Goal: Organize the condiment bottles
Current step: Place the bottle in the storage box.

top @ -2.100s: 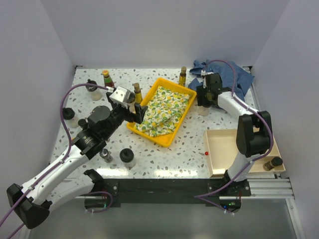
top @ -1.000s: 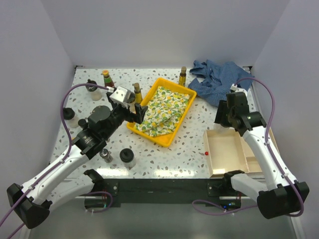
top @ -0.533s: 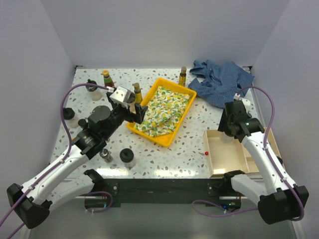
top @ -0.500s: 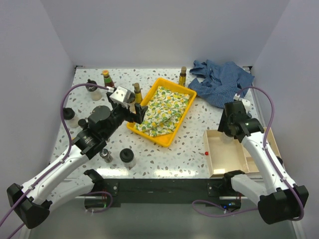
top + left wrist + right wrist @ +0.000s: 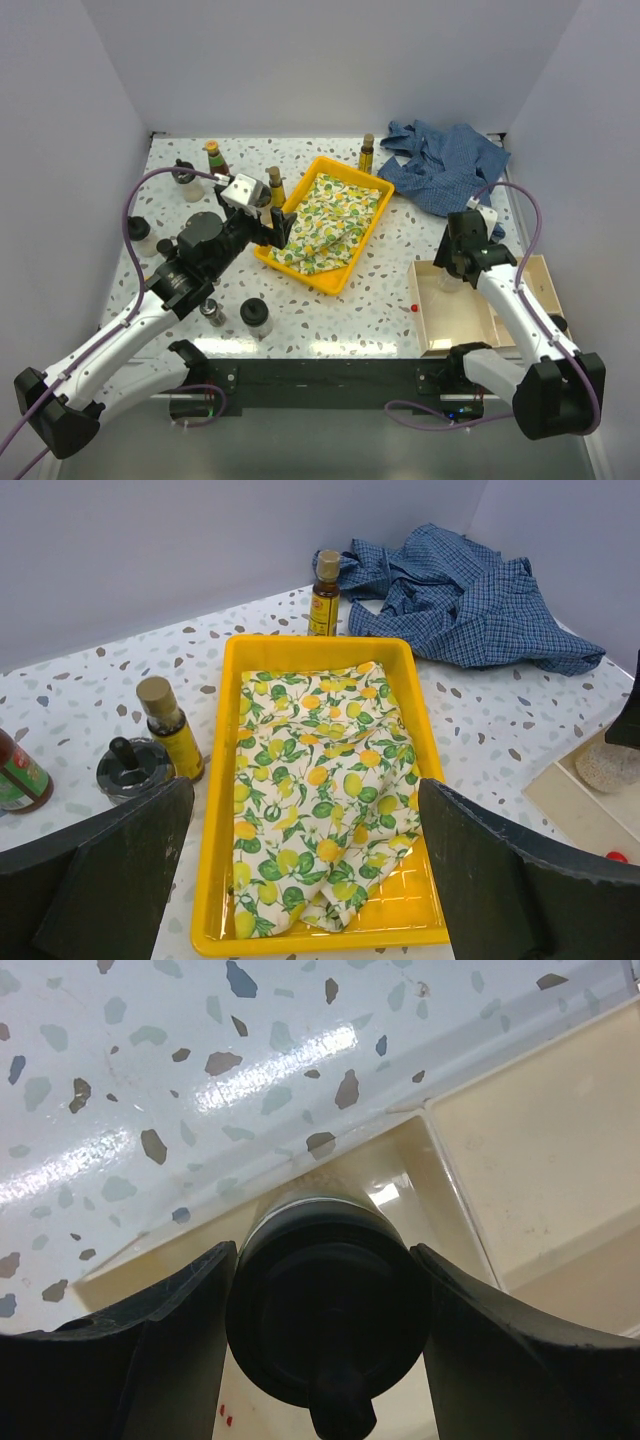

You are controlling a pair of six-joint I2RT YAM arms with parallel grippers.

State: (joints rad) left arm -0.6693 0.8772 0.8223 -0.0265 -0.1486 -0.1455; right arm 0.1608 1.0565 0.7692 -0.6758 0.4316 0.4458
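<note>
Currently, the right tool (image 5: 325, 1345) is clamped around a black-lidded jar (image 5: 330, 1290), over a corner compartment of the box (image 5: 520, 1160). The left tool (image 5: 274, 224) is wide open and empty, above the tray (image 5: 215, 880). Most bottles (image 5: 275, 186) stand scattered on the tabletop (image 5: 380, 300); sorting appears barely begun.

White arm links (image 5: 110, 340), black joints (image 5: 200, 240) and bases (image 5: 55, 425) — looping purple cables (image 5: 126, 215), matte black hand fingers (image 5: 110, 880).

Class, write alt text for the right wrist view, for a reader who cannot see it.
Two dark jaws clamp a black-lidded jar above a compartment of a cream tray; speckled white tabletop lies beyond.
</note>
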